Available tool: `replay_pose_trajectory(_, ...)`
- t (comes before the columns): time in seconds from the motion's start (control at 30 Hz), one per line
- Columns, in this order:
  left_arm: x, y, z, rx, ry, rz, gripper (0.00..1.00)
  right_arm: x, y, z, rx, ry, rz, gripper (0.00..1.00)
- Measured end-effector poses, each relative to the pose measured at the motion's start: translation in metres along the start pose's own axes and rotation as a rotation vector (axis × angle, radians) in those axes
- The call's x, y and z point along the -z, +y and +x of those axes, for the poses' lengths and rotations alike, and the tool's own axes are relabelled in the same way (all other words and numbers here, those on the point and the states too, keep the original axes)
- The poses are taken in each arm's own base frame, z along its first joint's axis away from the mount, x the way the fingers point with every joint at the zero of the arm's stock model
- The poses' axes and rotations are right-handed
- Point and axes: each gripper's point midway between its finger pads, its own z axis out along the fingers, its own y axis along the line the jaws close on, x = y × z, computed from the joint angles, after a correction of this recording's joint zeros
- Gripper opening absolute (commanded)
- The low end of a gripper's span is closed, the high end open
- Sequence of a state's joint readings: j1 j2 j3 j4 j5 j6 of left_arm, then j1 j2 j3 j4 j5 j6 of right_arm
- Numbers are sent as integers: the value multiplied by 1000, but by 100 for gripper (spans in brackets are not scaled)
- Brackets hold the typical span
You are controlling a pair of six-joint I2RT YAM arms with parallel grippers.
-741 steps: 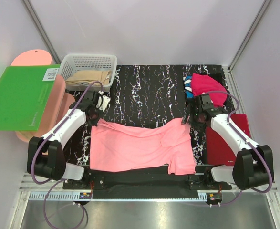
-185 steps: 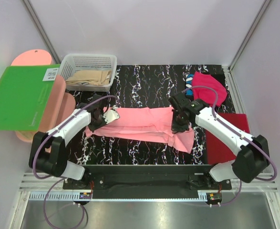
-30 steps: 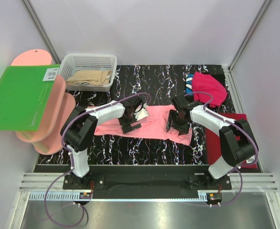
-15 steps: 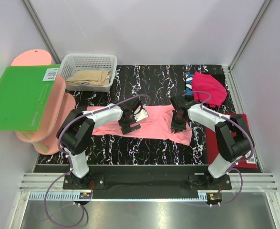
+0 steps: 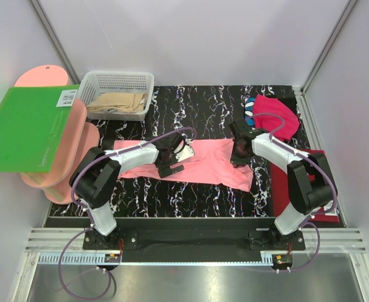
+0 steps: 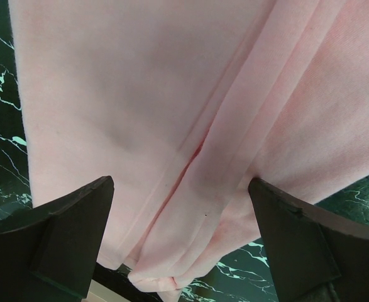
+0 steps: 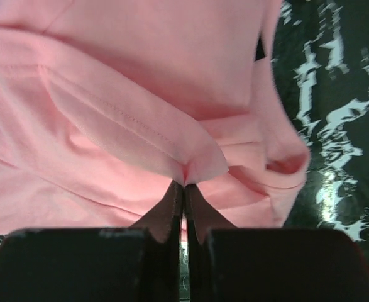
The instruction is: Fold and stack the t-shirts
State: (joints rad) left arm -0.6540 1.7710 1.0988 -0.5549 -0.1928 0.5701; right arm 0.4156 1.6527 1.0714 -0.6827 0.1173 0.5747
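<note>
The salmon-pink t-shirt (image 5: 209, 162) lies as a long folded band across the middle of the black marbled surface (image 5: 203, 107), running left to right between the two arms.

The left arm is bent sharply at the elbow near the surface's left side, and its forearm runs rightward over the band's left half. The left hand (image 5: 173, 157) sits low over the middle of the shirt. In its wrist view the left hand (image 6: 179, 189) has its fingers (image 6: 65, 233) spread wide, straddling a lengthwise crease in the shirt (image 6: 140, 94) and gripping nothing. Whether the tips press the cloth cannot be told.

The right arm folds back on itself at the right side, with its forearm angled up and to the left toward the band's right end. There the right hand (image 5: 239, 153) points down at the shirt. Its wrist view shows the right hand (image 7: 184, 185) closed tight, the tips pinching a raised fold of the pink shirt (image 7: 140, 75).

The magenta t-shirt (image 5: 275, 116) lies bunched at the far right corner, with the blue t-shirt (image 5: 248, 121) peeking out just beside it.
</note>
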Motion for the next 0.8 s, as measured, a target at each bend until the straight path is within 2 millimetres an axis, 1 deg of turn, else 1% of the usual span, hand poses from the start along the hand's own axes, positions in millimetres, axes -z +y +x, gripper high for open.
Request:
replay_pose_trajectory(0.13,0,1,0,-5,-1,-6,96,5,-12,-18,-12,-36,31,1)
replay_pose_trajectory(0.3,1,1,0,-10,-9,-11,96,10,-28,-44,-24,-77,78,0)
replay_pose_trajectory(0.43,1,2,2,-17,-16,-24,96,4,-33,-60,-22,-86,108,1)
replay_pose_trajectory(0.47,2,2,3,-18,-16,-26,96,1,-33,-61,-20,-82,114,3)
replay_pose_trajectory(0.5,2,3,4,-21,-17,-30,96,-3,-34,-63,-16,-75,124,8)
replay_pose_trajectory(0.53,2,3,4,-23,-17,-33,96,-7,-35,-62,-14,-66,130,33)
replay_pose_trajectory(0.57,2,3,5,-25,-17,-36,96,-12,-36,-61,-10,-53,140,40)
replay_pose_trajectory(0.67,3,3,6,-31,-15,-41,96,-25,-43,-56,3,-14,189,50)
replay_pose_trajectory(0.73,3,4,7,-33,-14,-42,96,-32,-50,-53,13,11,240,53)
replay_pose_trajectory(0.77,3,4,7,-34,-14,-42,96,-33,-55,-54,16,14,267,56)
replay_pose_trajectory(0.8,3,4,7,-34,-14,-42,97,-32,-58,-55,19,15,292,56)
